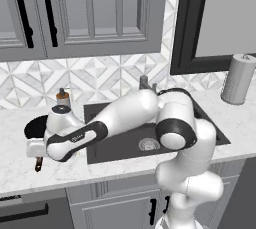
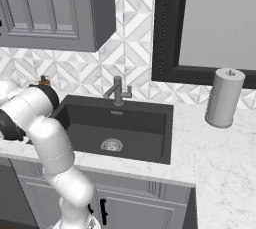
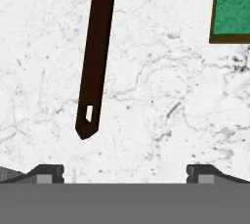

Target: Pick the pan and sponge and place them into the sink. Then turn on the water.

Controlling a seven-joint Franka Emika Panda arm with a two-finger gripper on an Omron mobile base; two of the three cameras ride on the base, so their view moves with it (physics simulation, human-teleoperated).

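The pan [image 1: 33,125] lies on the marble counter left of the sink [image 1: 117,149], partly hidden behind my forearm. Its long dark reddish-brown handle [image 3: 97,56] runs from the top of the hand view down to a tip with a small slot; the same tip [image 1: 38,164] pokes out below my hand in the left base view. My gripper [image 3: 125,174] hovers open above the counter, the handle tip just left of its centre line and nothing between the fingertips [image 3: 49,173]. The green sponge [image 3: 233,8] with a yellow edge lies at the upper right. No water runs from the faucet [image 2: 117,90].
A soap bottle [image 1: 62,96] stands behind the pan by the backsplash. The sink basin [image 2: 140,123] holds just its silver drain [image 2: 112,145]. A grey paper towel roll [image 2: 225,98] stands on the counter to the right. Cabinets hang overhead.
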